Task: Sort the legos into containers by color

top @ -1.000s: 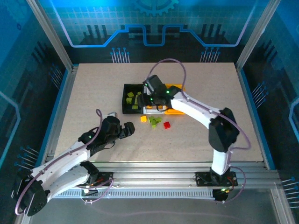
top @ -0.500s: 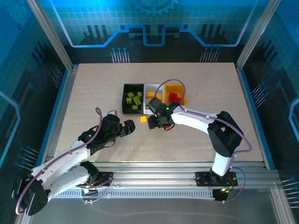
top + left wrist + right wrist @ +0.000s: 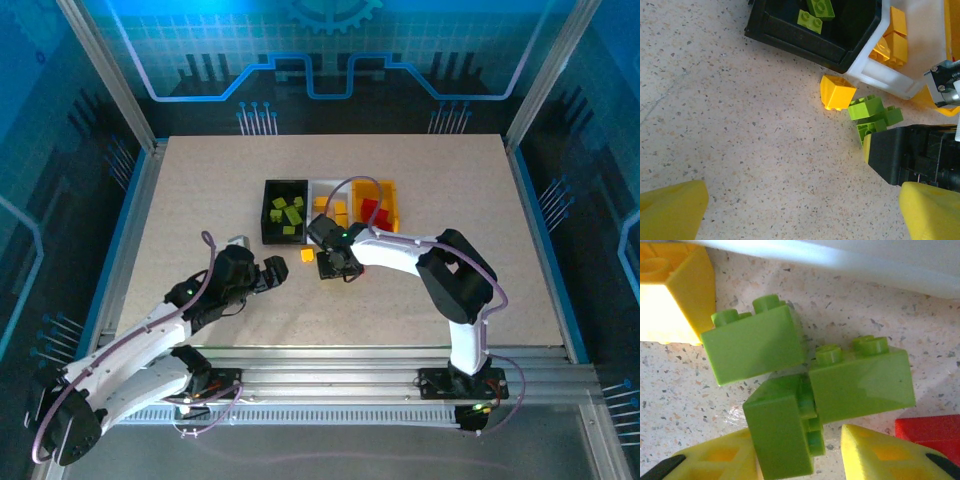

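Just below the row of bins in the middle of the overhead view, the right claw is down at the counter over a loose cluster of green legos. Its wrist view shows three of them touching one another. One is at upper left, one is on the right, and the lower block stands between the claw's two yellow fingers. The claw is spread rather than clenched. Its left finger sits against the lower block, while a sliver of counter shows between that block and the right finger. A yellow-orange lego lies at the upper left of that frame and a red lego at the lower right edge. The wall of the white bin runs along the top.

Overhead, the black bin holds green pieces, the white bin yellow-orange ones, and the yellow bin red ones.

The left claw sits lower left of centre, near the yellow-orange lego but apart from it. It is released, with bare counter between its fingertips.
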`<state>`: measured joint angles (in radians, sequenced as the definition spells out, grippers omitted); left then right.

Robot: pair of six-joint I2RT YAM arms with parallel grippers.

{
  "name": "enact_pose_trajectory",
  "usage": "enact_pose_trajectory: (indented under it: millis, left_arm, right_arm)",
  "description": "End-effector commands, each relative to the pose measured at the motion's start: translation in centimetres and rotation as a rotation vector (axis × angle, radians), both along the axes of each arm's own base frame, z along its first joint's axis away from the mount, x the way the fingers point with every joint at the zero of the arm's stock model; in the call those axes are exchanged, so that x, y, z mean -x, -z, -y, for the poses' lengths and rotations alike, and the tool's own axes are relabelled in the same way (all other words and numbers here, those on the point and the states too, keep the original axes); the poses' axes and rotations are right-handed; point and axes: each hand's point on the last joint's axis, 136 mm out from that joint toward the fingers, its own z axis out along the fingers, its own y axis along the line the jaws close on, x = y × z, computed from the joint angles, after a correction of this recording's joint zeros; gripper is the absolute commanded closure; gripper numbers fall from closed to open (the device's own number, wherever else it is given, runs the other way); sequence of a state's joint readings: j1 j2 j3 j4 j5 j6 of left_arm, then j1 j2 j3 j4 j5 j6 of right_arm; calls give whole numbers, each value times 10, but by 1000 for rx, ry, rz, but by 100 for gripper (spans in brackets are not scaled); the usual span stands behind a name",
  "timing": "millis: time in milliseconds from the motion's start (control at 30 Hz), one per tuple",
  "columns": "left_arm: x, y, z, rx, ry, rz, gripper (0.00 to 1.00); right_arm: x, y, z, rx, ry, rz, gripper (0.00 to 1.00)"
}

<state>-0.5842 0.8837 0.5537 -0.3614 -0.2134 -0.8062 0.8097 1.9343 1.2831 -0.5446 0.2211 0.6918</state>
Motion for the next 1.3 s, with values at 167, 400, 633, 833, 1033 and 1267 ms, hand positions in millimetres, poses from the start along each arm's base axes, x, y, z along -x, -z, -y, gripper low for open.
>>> enact_pose_trajectory:
  millis: [167, 400, 633, 833, 1033, 1267]
  left_arm:
    - [0, 0, -6, -10, -16, 4, 1]
    - [1, 1, -6, -11, -17, 1, 1]
    - [0, 2, -8, -17, -25, 4, 1]
    - [2, 10, -11, -19, -36, -10, 1]
    - [6, 14, -11, 7, -42, -21, 1]
    - [9, 15, -8, 25, -32, -35, 1]
  right_arm:
    - [-15, -1, -3, 25, 3, 46, 54]
    - [-11, -6, -8, 1, -27, 53, 69]
    - [7, -38, -5, -52, -54, 89, 75]
    - [9, -96, -35, -218, -186, 138, 75]
    - [-28, -110, -78, -255, -251, 159, 74]
    - [-97, -95, -108, -243, -194, 184, 73]
